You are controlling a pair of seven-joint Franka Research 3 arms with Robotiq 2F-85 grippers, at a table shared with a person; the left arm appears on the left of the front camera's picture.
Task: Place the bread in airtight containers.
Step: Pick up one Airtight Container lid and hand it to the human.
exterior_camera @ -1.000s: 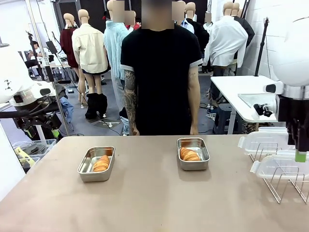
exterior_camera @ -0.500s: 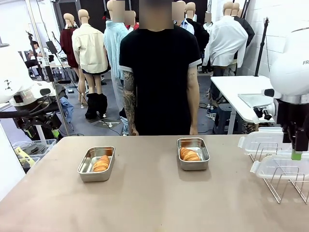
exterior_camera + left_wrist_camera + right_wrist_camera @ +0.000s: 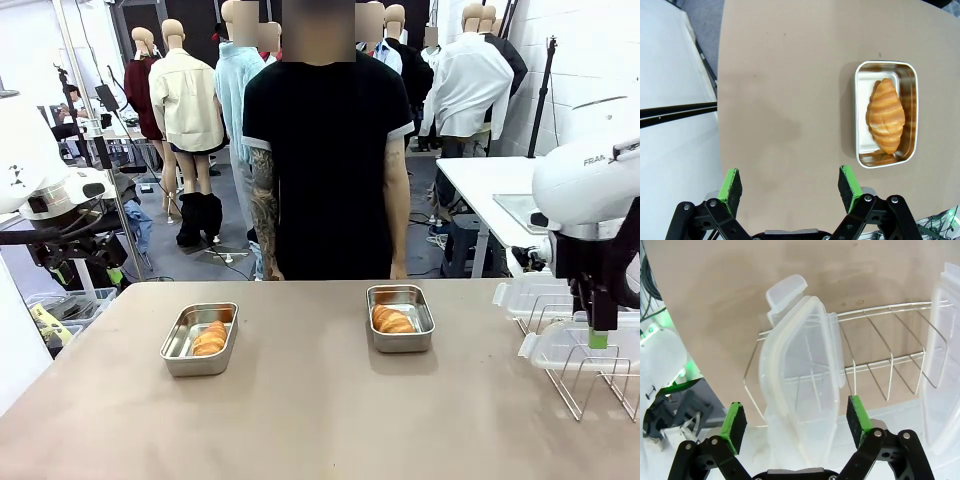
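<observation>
Two steel airtight containers stand open on the tan table, each with one golden bread croissant inside: the left container point(image 3: 183, 340) holds a croissant point(image 3: 209, 337), the right container point(image 3: 416, 306) another point(image 3: 392, 320). Seen from the left wrist, the left container point(image 3: 862, 95) and its croissant point(image 3: 885, 115) lie ahead and to the right of my open, empty left gripper point(image 3: 790, 184). My right gripper point(image 3: 598, 338) hangs over the near clear lid point(image 3: 568, 345) in the wire rack. The right wrist view has that lid point(image 3: 800, 385) standing on edge between the open fingers of my right gripper point(image 3: 796, 420), untouched.
A second clear lid point(image 3: 540, 293) leans in the wire rack point(image 3: 590, 385) at the table's right edge; it is at the right of the right wrist view point(image 3: 940, 355). A person in a black shirt point(image 3: 325, 150) stands at the far side, hands down.
My right arm has moved left and lower, bringing its gripper down over the near lid in the rack. The containers, the bread and the left arm have not moved.
</observation>
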